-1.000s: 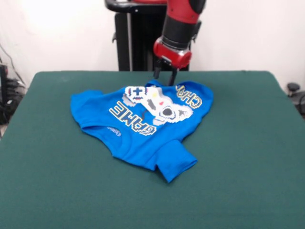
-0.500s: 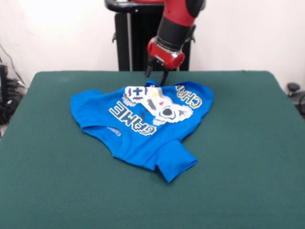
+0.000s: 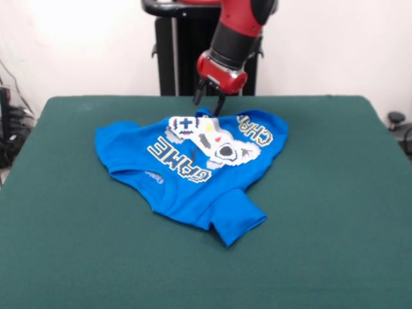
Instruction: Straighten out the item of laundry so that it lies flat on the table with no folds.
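Open gripper point(image 3: 208, 105) just above rumpled blue T-shirt point(image 3: 193, 174)

I see the shirt point(image 3: 193, 170) lying on the table point(image 3: 335, 212), nearer its far edge than its near one and slightly left of centre. My gripper point(image 3: 208, 106) hangs just above the shirt's far edge, between the shirt and the table's far edge.

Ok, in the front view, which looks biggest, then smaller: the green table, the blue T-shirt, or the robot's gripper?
1. Green table, by far the largest.
2. Blue T-shirt, covering only part of it.
3. Gripper, smallest, though it sits farther from the camera, which shrinks it somewhat.
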